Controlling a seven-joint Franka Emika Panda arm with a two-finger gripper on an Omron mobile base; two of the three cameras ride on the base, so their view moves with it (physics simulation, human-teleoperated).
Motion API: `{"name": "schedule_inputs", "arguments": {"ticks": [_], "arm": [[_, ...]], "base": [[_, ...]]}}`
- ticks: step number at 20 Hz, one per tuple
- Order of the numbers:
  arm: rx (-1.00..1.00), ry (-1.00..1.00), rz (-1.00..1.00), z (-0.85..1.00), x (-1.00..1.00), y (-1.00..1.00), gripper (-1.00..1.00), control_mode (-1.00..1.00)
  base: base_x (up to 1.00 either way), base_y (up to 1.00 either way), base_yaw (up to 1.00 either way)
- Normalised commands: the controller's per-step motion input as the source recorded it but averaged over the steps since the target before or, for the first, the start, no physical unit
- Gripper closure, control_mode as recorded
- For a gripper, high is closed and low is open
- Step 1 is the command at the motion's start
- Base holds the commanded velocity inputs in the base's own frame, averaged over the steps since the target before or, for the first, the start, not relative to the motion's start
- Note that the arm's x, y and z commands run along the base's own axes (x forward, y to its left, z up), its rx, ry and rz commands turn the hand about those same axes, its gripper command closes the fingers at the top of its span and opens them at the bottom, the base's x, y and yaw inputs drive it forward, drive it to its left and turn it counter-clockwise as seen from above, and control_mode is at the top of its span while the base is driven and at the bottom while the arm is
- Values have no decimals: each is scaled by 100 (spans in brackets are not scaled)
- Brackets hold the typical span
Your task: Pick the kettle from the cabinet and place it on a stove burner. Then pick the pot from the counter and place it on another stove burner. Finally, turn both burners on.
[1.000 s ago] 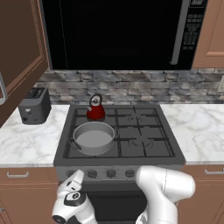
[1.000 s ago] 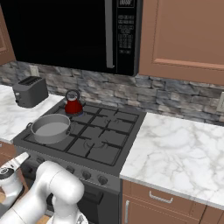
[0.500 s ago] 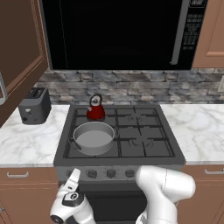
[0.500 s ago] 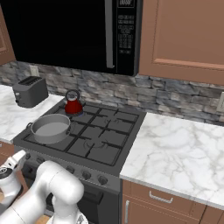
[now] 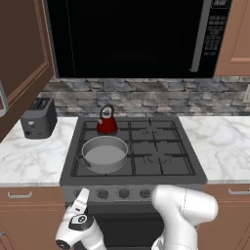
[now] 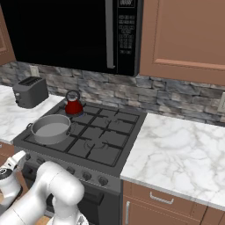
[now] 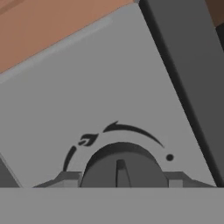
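**Both vessels placed, first knob engaged**

Already, the small glossy red kettle (image 5: 107, 122) with its black arched handle was seen standing on the rear left burner of the dark grey gas cooktop (image 5: 161, 151), and the wide, shallow grey metal pot (image 5: 104, 154) with two loop handles was seen set on the front left burner, just in front of the kettle. The same arrangement was shown from the other side, with the kettle (image 6: 74, 105) behind the pot (image 6: 50, 128). Both placing steps were therefore judged complete, and only the turning on of the two burners was judged to remain.

The two-finger gripper (image 5: 81, 199) was found low at the stove front, at the left end of the row of round knobs. In the hand view, a round dark grey knob (image 7: 120, 164) with a raised pointer rib was framed between the fingertips (image 7: 68, 178), beneath a curved arrow and flame symbol printed on the grey panel. The jaws were seen partly spread, standing on either side of the knob as if clasping it, though firm contact could not be confirmed. No flame was visible under either vessel, so neither burner was judged lit. A dark grey toaster (image 5: 38, 117) was left on the white marble counter (image 5: 29, 161).
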Motion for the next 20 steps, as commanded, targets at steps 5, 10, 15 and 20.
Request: {"name": "schedule_inputs", "arguments": {"ticks": [5,10,15,20], "arm": [[0,1,0,0,0,0,-100,-100],[0,1,0,0,-4,1,-100,-100],[0,0,0,0,-29,1,-100,-100],[0,0,0,0,-36,13,-100,-100]], "base": [[0,0,0],[0,0,0],[0,0,0],[0,0,0]]}}
